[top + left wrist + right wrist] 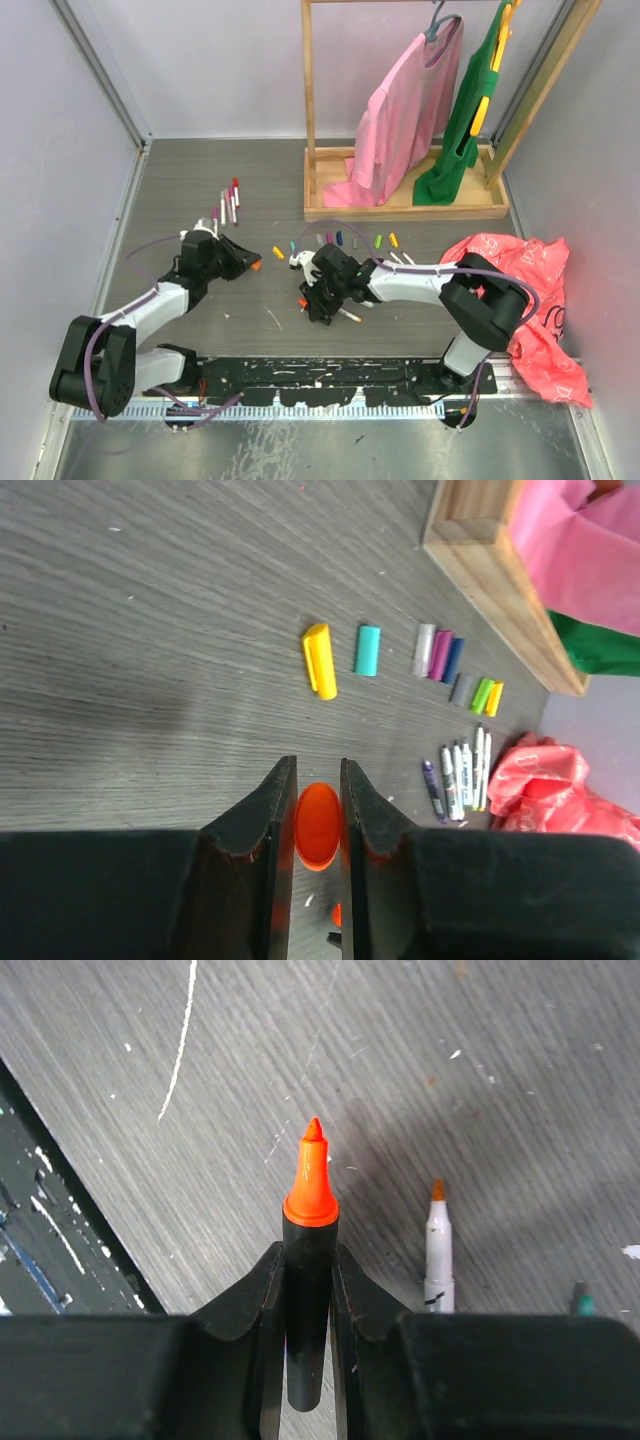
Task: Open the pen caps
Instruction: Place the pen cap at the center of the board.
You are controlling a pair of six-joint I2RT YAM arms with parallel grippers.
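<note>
My left gripper (317,772) is shut on an orange pen cap (318,825), held a little above the table; it shows in the top view as my left gripper (250,265). My right gripper (309,1250) is shut on the black barrel of a chunky marker (308,1290) whose bare orange tip (311,1175) points away. From above, my right gripper (304,302) is near the table's middle, apart from the left one. Loose pen caps lie in a row: yellow (320,660), teal (367,650), magenta (440,655), green (482,695). Uncapped pens (460,780) lie beyond them.
A white pen with an orange tip (438,1245) lies just right of the held marker. Several capped pens (228,205) lie at the back left. A wooden clothes rack (405,205) with pink and green shirts stands behind, and a red plastic bag (530,290) lies at the right.
</note>
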